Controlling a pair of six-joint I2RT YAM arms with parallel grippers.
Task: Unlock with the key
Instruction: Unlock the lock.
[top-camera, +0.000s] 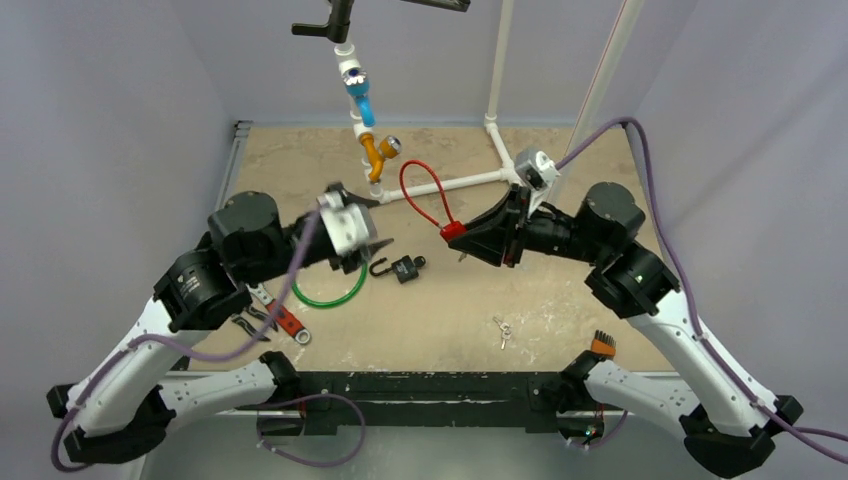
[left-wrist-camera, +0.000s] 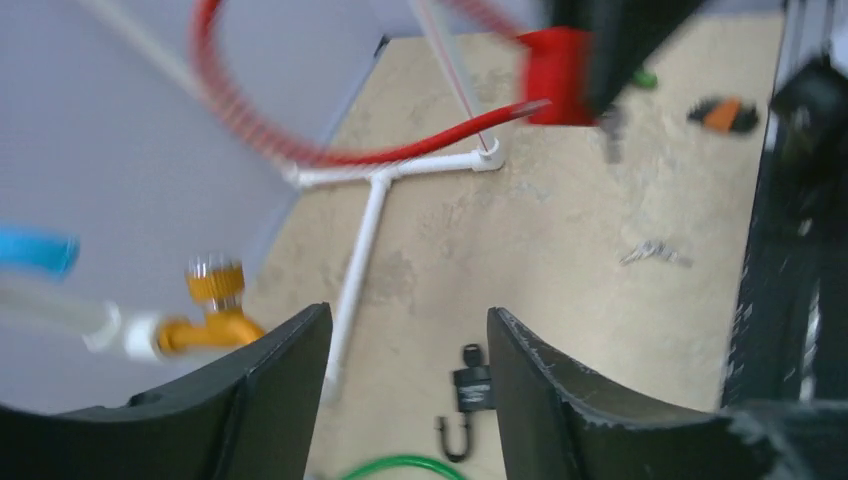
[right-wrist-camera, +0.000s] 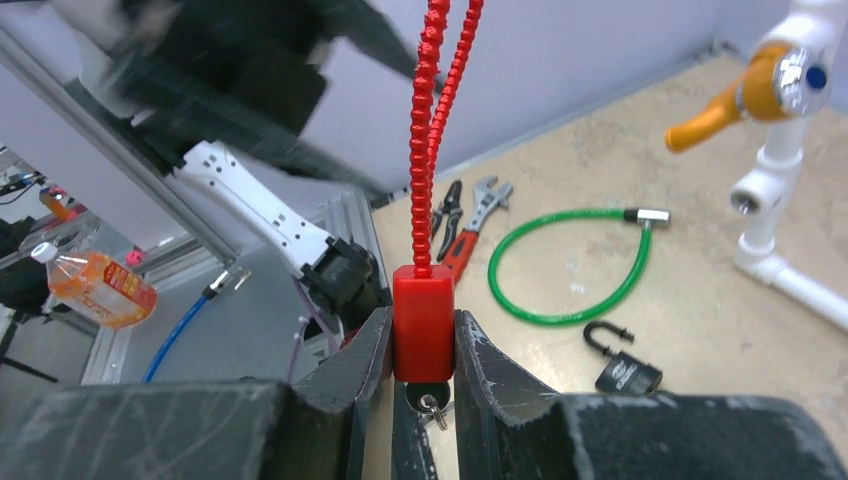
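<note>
A mottled beige table (top-camera: 560, 300) with a gritty, worn surface fills the middle of the overhead view. A frame of smooth white plastic pipe (top-camera: 470, 181) stands at its upper centre, carrying an orange lever valve (top-camera: 373, 155) and a blue one (top-camera: 362, 105) above it. The right claw (top-camera: 465, 235), matte black with scuffed wedge-shaped fingers, pinches the red cable lock (right-wrist-camera: 422, 320) by its blocky rectangular plastic body, held off the table at frame centre. The lock's beaded red cable (right-wrist-camera: 424, 150) rises in a free loop. A small silvery key (right-wrist-camera: 430, 403) shows at the body's underside, between the fingers. The left claw (left-wrist-camera: 408, 330) stands spread and empty at centre-left, above the table. Below it lies a glossy green cable loop (top-camera: 332, 304). Toward the lower left lies a wrench with a red handle (top-camera: 283, 317). Just right of the green loop lies a small black padlock (top-camera: 407, 268), its hooked shackle swung open. A loose bunch of metal keys (top-camera: 502, 330) lies lower centre-right.
</note>
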